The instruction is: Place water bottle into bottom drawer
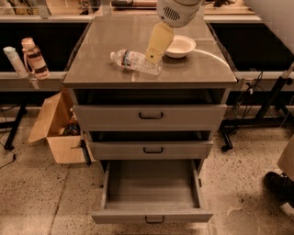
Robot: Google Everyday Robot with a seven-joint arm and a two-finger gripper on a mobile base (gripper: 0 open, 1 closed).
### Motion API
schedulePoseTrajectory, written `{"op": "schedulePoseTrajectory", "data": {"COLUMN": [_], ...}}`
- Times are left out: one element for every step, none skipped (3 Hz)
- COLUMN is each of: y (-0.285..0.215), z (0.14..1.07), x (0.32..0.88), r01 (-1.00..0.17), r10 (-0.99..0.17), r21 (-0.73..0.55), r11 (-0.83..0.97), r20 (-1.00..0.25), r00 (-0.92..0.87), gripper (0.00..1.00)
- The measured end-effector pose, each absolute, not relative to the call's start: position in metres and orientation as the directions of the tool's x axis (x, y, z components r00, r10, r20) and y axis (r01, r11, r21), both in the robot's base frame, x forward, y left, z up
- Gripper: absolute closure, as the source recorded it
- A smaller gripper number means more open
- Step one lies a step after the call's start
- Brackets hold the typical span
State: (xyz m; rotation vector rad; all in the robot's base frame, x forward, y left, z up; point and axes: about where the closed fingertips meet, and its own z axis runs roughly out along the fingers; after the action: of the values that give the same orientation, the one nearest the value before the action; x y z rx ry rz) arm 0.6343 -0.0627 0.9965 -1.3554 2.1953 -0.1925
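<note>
The water bottle [132, 60], clear with a white cap and a bluish label, lies on its side on the grey cabinet top [110, 75], cap pointing left. My gripper [154, 58] reaches down from above and is still high above the cabinet top, not touching the bottle. The arm's white wrist [177, 11] is above it. The bottom drawer [151, 215] is pulled out, showing its ridged grey floor with nothing in it. The two shallower drawers above it are slightly ajar.
A white bowl [180, 46] stands on the top just right of the gripper. A pinkish bottle [35, 58] and a white tube-like bottle [14, 61] stand on a shelf at left. An open cardboard box [54, 131] is on the floor at left, a shoe [278, 184] at right.
</note>
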Motion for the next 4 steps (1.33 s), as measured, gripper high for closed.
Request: {"op": "schedulePoseTrajectory", "data": {"y": [-0.056,-0.045,-0.039,-0.028], "z": [0.989,0.98,0.977,0.969], "x": [0.645,0.672,0.69,0.737], "r01": [-0.796,-0.807,-0.812,-0.822], "r10": [-0.871,-0.892,-0.903,-0.92], "r21": [-0.39,-0.406,-0.418,-0.429], "r11": [0.464,0.428,0.409,0.375], "r20": [-0.365,-0.335,-0.317,-0.28], "r00": [-0.329,-0.305,-0.291,-0.274], "gripper": [0.0,0.0,0.0,0.0]}}
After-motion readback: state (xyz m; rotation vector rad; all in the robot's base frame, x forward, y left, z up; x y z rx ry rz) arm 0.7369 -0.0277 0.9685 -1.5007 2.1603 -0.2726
